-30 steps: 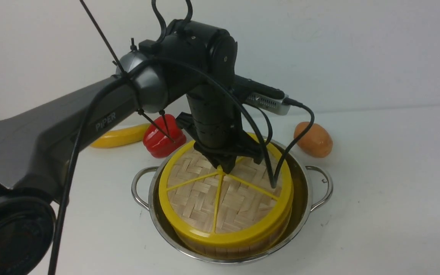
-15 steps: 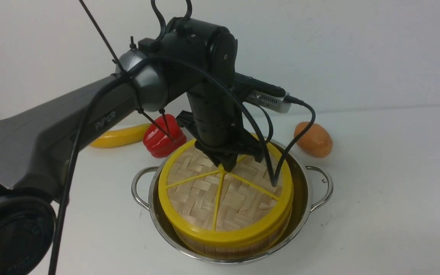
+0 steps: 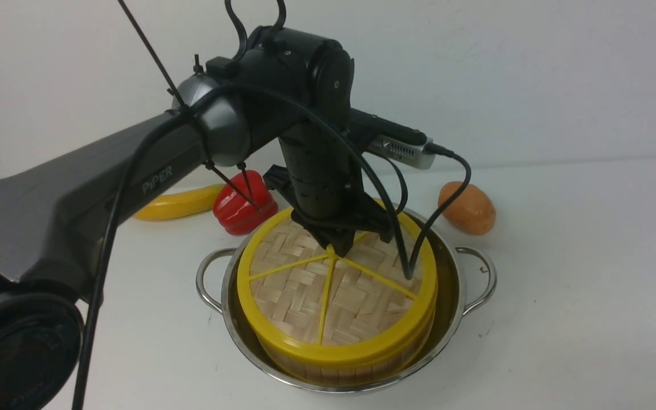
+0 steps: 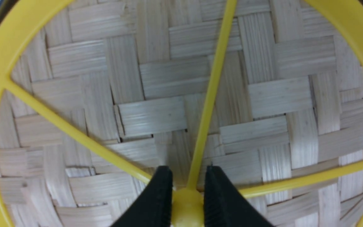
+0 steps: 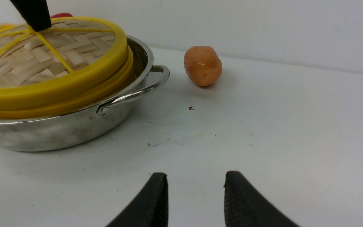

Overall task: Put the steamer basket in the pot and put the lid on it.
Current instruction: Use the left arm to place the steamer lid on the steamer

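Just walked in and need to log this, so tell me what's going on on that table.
The left gripper is pinched shut on the centre knob of the lid, which sits on the steamer basket. The basket already stands inside the pot. In the right wrist view the lid looks fully seated. The right gripper is open and empty, low over the table beside the pot. A red pepper, a banana and a potato lie behind.

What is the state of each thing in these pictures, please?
lid: on the steamer basket, fully seated.
steamer basket: inside the pot.
pot: upright on the table.
left gripper: shut on the lid's knob.
right gripper: open, empty.
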